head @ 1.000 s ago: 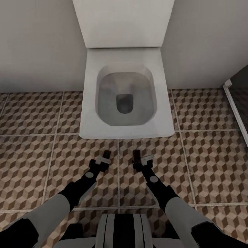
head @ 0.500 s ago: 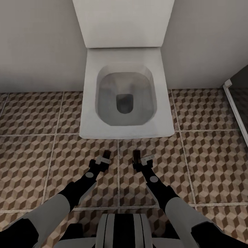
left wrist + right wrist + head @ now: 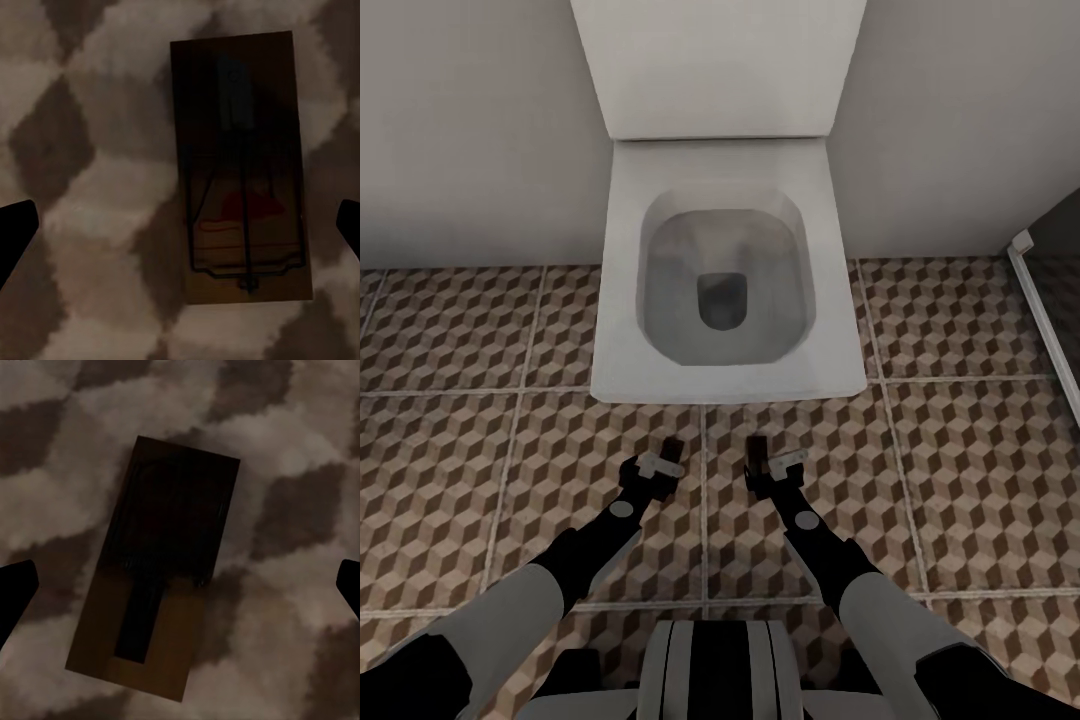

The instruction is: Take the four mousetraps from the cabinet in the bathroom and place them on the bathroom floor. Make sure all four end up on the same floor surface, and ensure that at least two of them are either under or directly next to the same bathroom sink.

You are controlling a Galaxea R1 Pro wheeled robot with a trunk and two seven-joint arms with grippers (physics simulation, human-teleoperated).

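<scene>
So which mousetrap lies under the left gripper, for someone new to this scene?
Start at the white toilet against the wall. On the cube-pattern floor before its front edge lie two mousetraps; it is the one by the left gripper, with a red mark showing.

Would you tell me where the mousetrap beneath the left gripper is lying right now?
The mousetrap lies flat on the cube-patterned bathroom floor, directly below the open left gripper, just in front of the white toilet.

toilet [image 3: 725,290] tank cut off at the head view's top, mousetraps [image 3: 670,446] largely hidden behind the tools
</scene>
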